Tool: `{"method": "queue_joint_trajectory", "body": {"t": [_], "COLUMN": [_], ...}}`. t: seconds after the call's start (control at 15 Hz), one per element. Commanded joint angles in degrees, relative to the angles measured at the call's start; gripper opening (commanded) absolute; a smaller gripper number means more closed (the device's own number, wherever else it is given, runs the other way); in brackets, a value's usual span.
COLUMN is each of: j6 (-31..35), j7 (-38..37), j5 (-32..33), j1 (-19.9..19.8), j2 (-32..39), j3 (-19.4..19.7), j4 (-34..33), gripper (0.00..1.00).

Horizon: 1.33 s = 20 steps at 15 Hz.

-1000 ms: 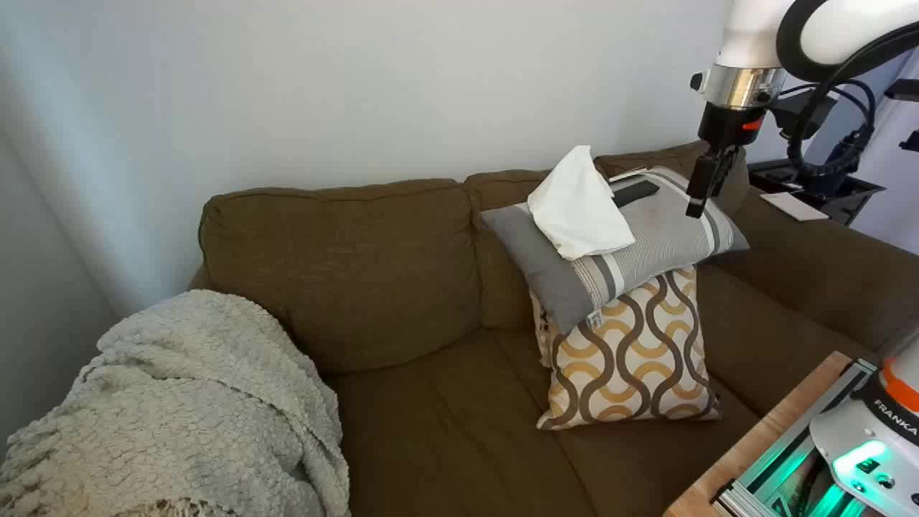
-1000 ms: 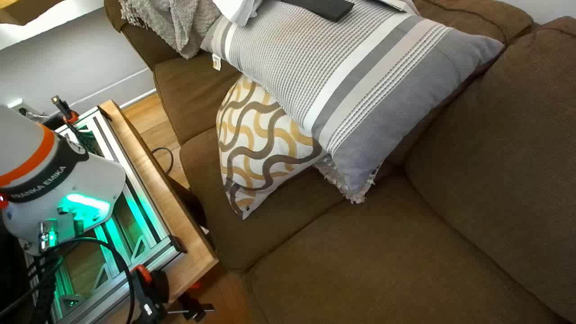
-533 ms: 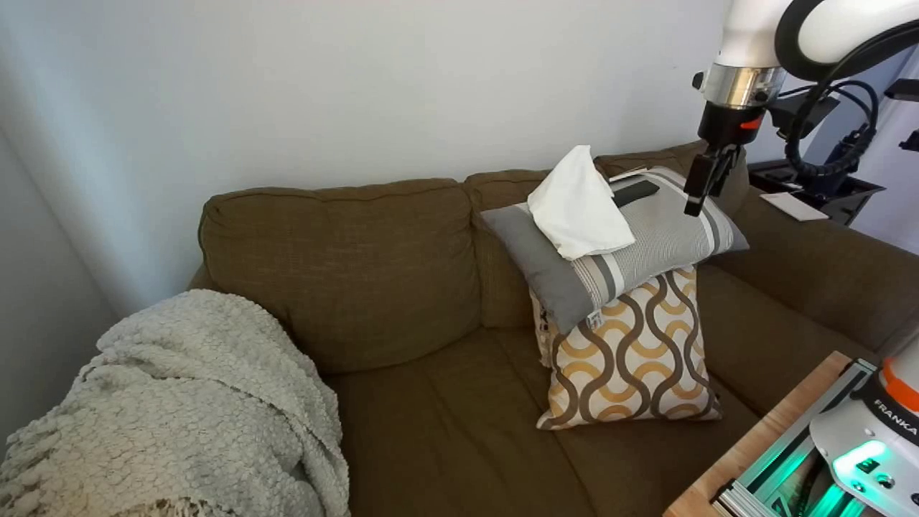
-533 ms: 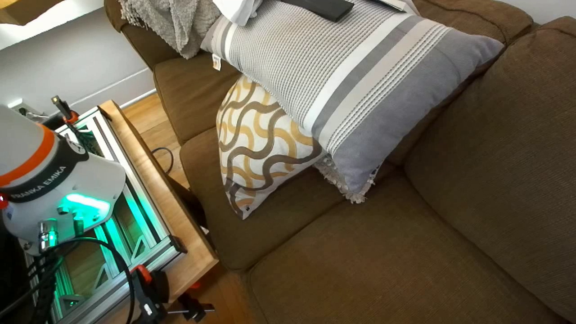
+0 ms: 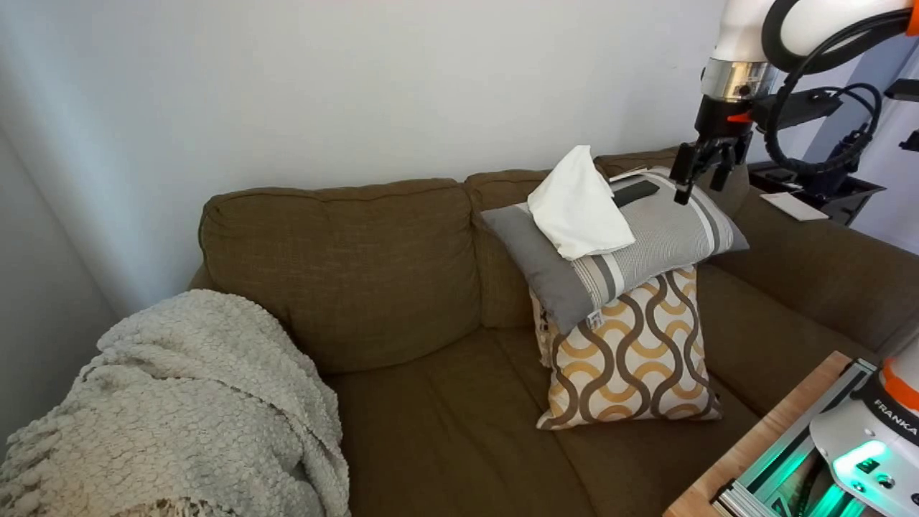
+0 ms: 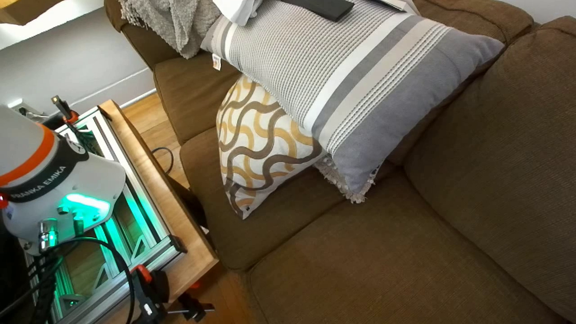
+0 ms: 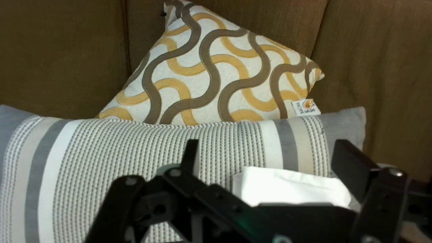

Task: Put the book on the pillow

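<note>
A grey striped pillow lies tilted on a patterned pillow; both also show in an exterior view and in the wrist view. On the striped pillow lie a white cloth and a dark flat thing. Behind them a flat thing with a pale edge is partly cut off. A thin white flat thing lies on the sofa arm. I cannot tell which is the book. My gripper is open and empty above the pillow; its fingers are wide apart.
The brown sofa stands against the wall, with a fleecy grey blanket at one end. The robot's wooden table stands close to the seat. A black tray is beyond the sofa arm.
The gripper has turned, so both fingers now show apart in an exterior view, and has moved slightly at the same height. The pillows and the things on them have not moved.
</note>
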<state>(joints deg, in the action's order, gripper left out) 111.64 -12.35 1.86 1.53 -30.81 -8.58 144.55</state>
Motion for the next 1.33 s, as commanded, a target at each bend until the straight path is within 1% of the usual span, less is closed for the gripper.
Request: {"method": "queue_joint_trajectory", "body": {"t": [0.0,0.33,0.53,0.6,0.67,0.87,0.93,1.0,1.13,1.27], "j6": [3.03,7.47,8.86,7.74,8.35,8.34,7.67,9.84,13.39,18.98], "j7": [-6.23,-14.12,-21.23,-24.13,-19.15,-22.59,-26.92,-32.81,-37.89,-43.78], "j5": [1.85,4.25,4.84,4.7,3.96,4.06,3.7,4.86,3.84,4.48], "j1": [-4.63,-11.64,-14.24,-14.64,-13.04,-13.23,-13.46,-14.51,-14.4,-14.53], "j2": [3.17,7.54,11.12,11.36,9.31,10.97,12.17,14.1,17.61,21.92], "j3": [2.05,5.1,5.46,5.23,6.27,6.45,5.59,4.78,5.66,6.39], "j4": [-1.59,-4.89,-8.37,-9.1,-6.95,-8.63,-9.13,-9.69,-10.82,-11.99], "gripper": [1.0,1.0,1.0,1.0,1.0,1.0,1.0,1.0,1.0,1.0]}}
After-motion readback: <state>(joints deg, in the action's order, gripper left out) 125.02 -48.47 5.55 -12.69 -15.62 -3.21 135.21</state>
